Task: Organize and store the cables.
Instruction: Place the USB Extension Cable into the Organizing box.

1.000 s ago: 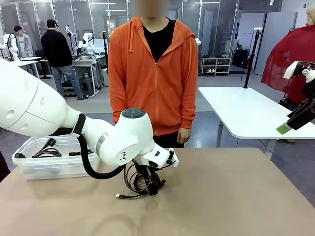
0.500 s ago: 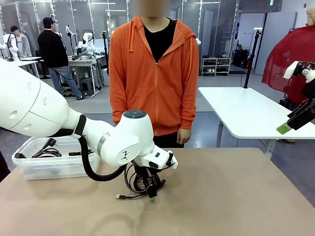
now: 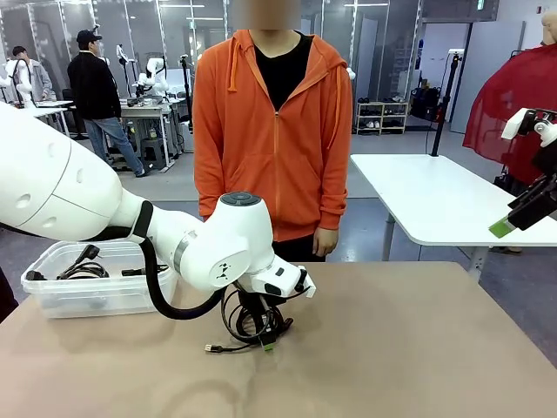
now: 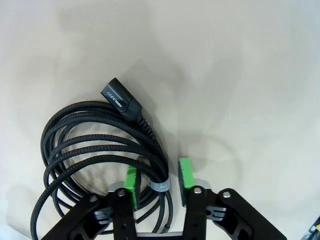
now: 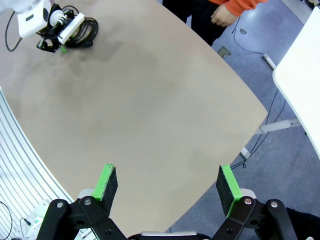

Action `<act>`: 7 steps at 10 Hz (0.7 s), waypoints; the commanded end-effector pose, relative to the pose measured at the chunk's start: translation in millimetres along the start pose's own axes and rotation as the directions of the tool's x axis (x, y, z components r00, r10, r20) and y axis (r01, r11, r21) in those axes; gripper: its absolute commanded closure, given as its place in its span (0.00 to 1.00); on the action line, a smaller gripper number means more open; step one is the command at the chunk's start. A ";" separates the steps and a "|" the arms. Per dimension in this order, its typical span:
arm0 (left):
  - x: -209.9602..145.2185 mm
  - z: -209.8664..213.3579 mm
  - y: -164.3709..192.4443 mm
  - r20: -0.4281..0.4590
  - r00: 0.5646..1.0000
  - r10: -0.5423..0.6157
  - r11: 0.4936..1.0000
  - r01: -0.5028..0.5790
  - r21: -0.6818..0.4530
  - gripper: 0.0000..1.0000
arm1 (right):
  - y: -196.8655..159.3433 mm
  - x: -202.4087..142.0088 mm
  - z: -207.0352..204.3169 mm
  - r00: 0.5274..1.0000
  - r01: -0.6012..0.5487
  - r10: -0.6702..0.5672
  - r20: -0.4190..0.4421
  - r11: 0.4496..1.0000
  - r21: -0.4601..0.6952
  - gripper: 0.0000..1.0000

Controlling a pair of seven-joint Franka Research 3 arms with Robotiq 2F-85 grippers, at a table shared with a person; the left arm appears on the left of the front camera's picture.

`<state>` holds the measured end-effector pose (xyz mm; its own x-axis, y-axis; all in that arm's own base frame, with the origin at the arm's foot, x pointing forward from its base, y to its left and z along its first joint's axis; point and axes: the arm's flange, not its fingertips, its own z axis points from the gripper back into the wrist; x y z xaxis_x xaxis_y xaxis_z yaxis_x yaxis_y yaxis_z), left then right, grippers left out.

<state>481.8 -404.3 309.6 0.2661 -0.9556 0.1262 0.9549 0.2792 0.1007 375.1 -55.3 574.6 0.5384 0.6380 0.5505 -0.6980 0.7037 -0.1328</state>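
Note:
A coiled black braided cable (image 4: 90, 135) with a chunky plug lies on the tan table (image 3: 392, 348). My left gripper (image 4: 157, 175) is closing on the coil's strands, green pads (image 4: 131, 182) on either side of the bundle. From the front, the left gripper (image 3: 264, 335) points down at the cable (image 3: 237, 320) near the table's middle. More coiled cables (image 3: 83, 266) lie in a clear plastic bin (image 3: 61, 298) at the left. My right gripper (image 5: 167, 182) stands open high above the table's right edge, green pad (image 3: 502, 227) at the picture's right.
A person in an orange hoodie (image 3: 274, 131) stands at the far side, hands down. A white table (image 3: 435, 200) stands behind to the right. The tan table's right half is bare.
The left gripper's jaws are closing on the cable coil. The left arm has barely shifted. The right arm has not moved.

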 end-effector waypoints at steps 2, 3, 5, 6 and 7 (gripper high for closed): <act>4.8 8.1 0.1 -0.007 0.999 0.034 0.997 -0.034 -0.068 1.00 | -1.9 2.7 0.3 1.000 0.008 -0.008 -0.004 1.000 -0.003 0.00; 4.8 14.1 -0.9 -0.009 1.000 0.021 0.996 -0.022 -0.085 1.00 | -1.9 2.7 0.3 1.000 0.008 -0.008 -0.004 1.000 -0.003 0.00; -3.8 39.1 -6.0 -0.020 1.000 -0.018 0.994 0.015 -0.111 1.00 | -1.9 2.7 0.3 1.000 0.008 -0.008 -0.004 1.000 -0.003 0.00; -9.3 63.1 -13.7 -0.028 0.996 -0.079 0.991 0.075 -0.114 1.00 | -1.9 2.7 0.3 1.000 0.008 -0.008 -0.004 1.000 -0.003 0.00; -13.7 87.0 -19.9 -0.034 0.993 -0.117 0.990 0.114 -0.082 1.00 | -1.9 2.7 0.3 1.000 0.008 -0.008 -0.004 1.000 -0.003 0.00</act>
<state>461.7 -405.9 364.6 0.2102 -0.9733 0.0920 0.9763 0.2139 0.0322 375.2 -55.3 574.5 0.5385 0.6380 0.5504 -0.6980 0.7037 -0.1327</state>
